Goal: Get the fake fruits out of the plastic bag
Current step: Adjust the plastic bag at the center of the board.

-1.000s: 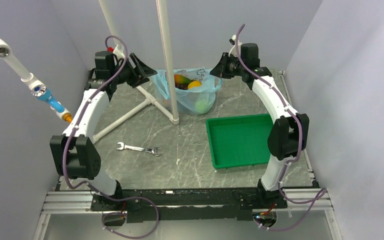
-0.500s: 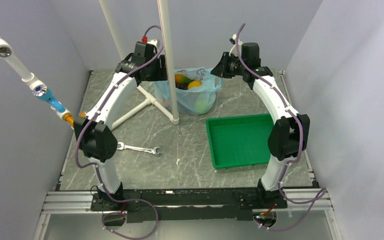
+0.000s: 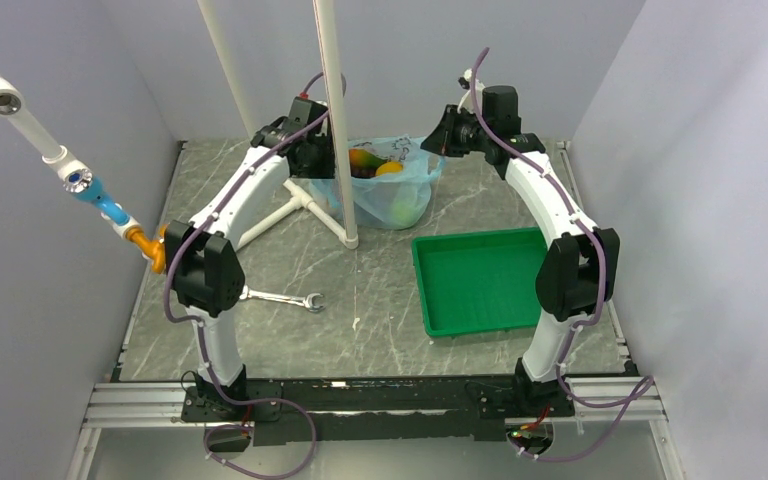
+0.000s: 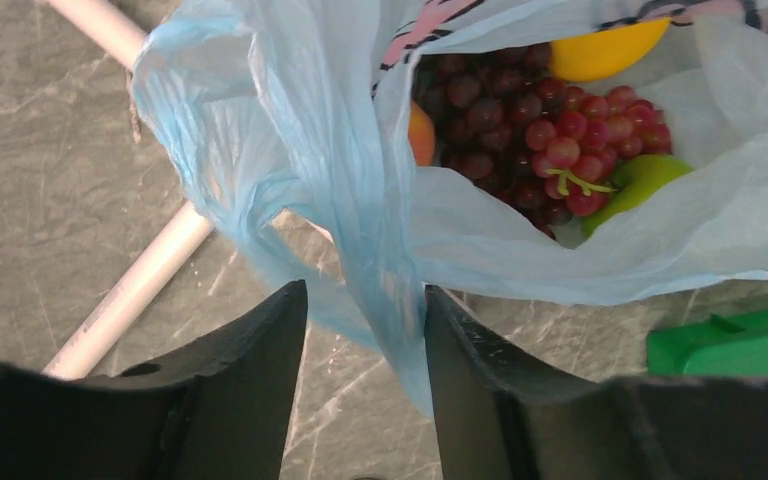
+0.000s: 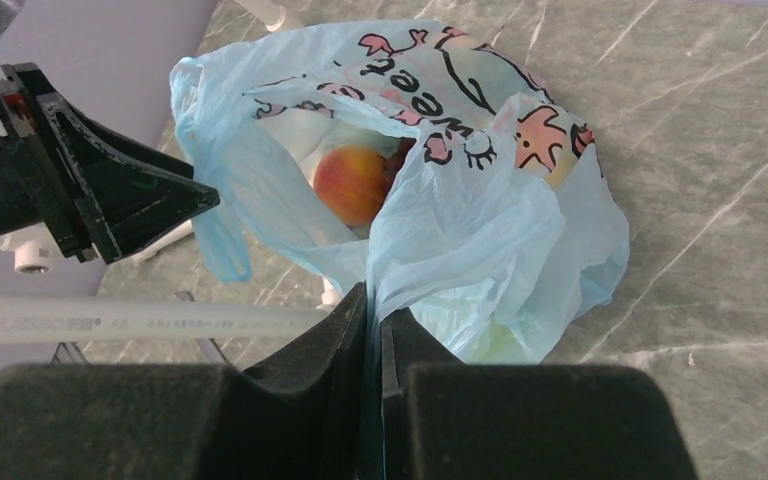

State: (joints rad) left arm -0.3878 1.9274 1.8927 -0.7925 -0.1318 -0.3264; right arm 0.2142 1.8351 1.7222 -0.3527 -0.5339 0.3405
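Note:
The light-blue plastic bag [image 3: 385, 190] sits at the back of the table with its mouth open. Inside it I see a mango [image 3: 364, 160], an orange [image 3: 390, 169], a dark grape bunch [image 4: 530, 130], a peach [image 5: 352, 183] and a green fruit [image 4: 640, 180]. My right gripper [image 5: 373, 300] is shut on the bag's right rim [image 5: 480, 220], at the bag's right side [image 3: 432, 143]. My left gripper [image 4: 365, 295] is open at the bag's left edge [image 3: 328, 160]. A fold of the bag [image 4: 290, 150] hangs between its fingers, against the right one.
A white pipe post [image 3: 335, 120] rises just in front of the bag, with base legs [image 3: 280, 215] running left along the table. A green tray [image 3: 480, 285] lies in front of the bag, to the right. A wrench [image 3: 278, 297] lies at front left. A jointed pipe [image 3: 80, 180] juts from the left wall.
The left arm came down and turned at the bag's left edge, and its jaws narrowed a little. The right arm and the bag stayed put.

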